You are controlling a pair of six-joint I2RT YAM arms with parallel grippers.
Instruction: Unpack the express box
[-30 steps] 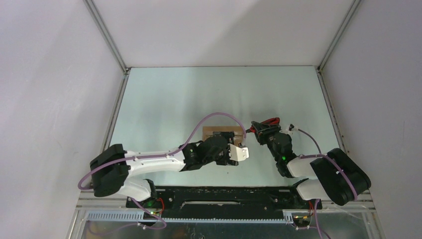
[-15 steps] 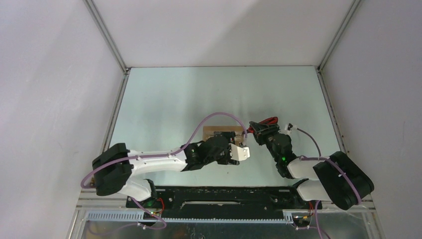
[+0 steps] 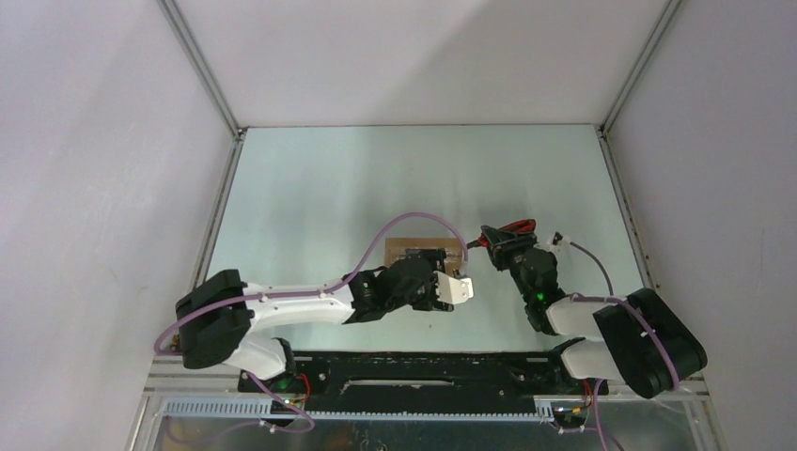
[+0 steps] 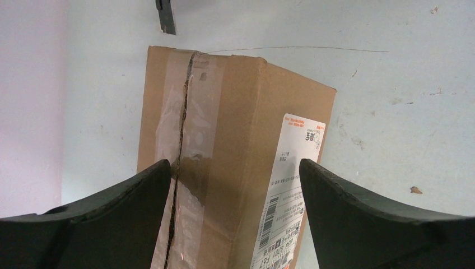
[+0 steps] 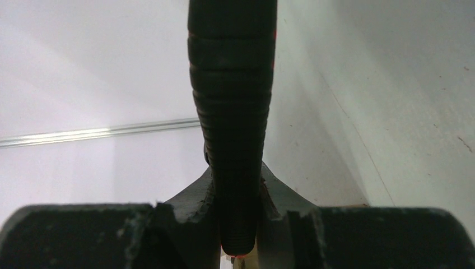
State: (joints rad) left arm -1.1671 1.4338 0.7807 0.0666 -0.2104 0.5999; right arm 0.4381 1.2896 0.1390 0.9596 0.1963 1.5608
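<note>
The express box (image 4: 224, 112) sits on the worktop (image 4: 392, 112) between the wide-apart fingers of the left gripper (image 4: 235, 168), ungrasped, tape seam apparently slit, flaps closed. Beside it, the right gripper (image 5: 235, 218) clamps the utility knife (image 5: 232, 84). Opening and emptying remain.

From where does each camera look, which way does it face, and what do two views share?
Top external: above and behind the robot, looking down on the table; left arm and right arm show.
Left wrist: on the left arm, facing the express box; open left gripper frames it.
Right wrist: on the right arm, looking along the utility knife; right gripper clamps it.
Shared: top and left wrist both show the express box.
</note>
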